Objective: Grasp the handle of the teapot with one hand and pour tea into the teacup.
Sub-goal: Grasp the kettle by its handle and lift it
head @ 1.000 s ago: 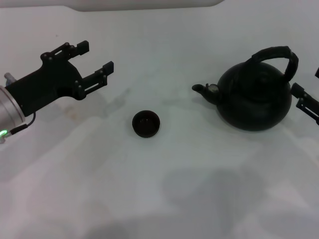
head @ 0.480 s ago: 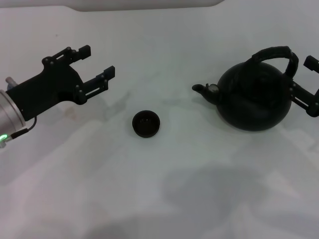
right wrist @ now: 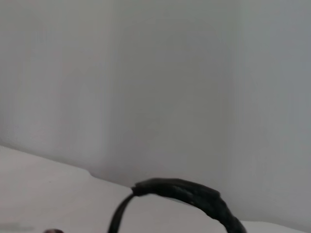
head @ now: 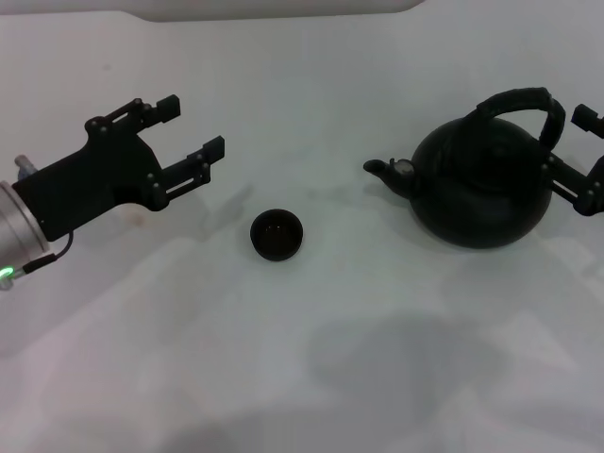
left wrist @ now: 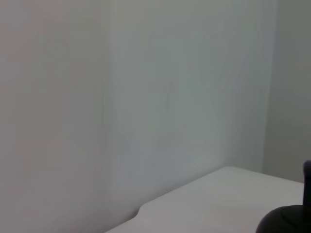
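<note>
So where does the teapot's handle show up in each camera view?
Head view: handle arches over the teapot, far right, by the right gripper.
Left wrist view: handle not identifiable.
Right wrist view: handle along the lower edge.
Shared landmark: the white table.

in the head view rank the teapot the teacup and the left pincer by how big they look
1. Teapot, largest.
2. Left pincer, though it is raised nearer the camera, so its true size is unsure.
3. Teacup, smallest.

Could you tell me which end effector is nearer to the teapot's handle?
Right. The right end effector sits just beside the handle; the left end effector hovers far across, beyond the teacup.
</note>
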You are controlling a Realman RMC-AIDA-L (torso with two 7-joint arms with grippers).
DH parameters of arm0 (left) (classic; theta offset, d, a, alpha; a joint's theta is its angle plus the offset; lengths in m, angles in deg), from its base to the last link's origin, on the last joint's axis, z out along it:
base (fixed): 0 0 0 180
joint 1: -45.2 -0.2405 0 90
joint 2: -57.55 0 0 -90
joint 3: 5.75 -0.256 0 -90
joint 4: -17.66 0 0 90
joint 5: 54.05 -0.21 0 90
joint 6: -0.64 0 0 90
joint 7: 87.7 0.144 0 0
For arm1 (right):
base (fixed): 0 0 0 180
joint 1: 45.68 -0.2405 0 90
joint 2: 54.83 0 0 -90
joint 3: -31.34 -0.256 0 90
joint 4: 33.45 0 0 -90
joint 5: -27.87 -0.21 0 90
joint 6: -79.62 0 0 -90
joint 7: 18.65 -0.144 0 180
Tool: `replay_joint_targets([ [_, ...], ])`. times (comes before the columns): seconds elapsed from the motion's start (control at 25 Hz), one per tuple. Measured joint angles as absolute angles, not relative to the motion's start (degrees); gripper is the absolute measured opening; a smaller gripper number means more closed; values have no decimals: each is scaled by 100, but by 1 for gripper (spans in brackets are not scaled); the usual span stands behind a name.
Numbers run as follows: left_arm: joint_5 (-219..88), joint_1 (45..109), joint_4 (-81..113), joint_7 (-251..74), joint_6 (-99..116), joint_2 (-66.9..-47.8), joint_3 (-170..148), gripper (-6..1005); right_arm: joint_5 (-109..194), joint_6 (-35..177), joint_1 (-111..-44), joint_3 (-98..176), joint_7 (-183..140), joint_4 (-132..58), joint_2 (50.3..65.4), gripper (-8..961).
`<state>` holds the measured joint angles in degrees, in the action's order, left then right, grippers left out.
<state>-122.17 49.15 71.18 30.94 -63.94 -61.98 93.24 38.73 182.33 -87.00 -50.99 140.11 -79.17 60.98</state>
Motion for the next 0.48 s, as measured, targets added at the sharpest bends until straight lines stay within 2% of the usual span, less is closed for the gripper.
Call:
replay_joint_targets([
  [0.24, -12236, 4901, 7119, 3118, -6628, -6198, 9359, 744, 3853, 17859, -8688, -5142, 14135, -7686, 6093, 738],
  [0.48, -12283, 4888, 6944, 3405, -6875, -6199, 9598, 745, 3782, 17783, -8690, -5130, 14140, -7585, 6091, 674],
])
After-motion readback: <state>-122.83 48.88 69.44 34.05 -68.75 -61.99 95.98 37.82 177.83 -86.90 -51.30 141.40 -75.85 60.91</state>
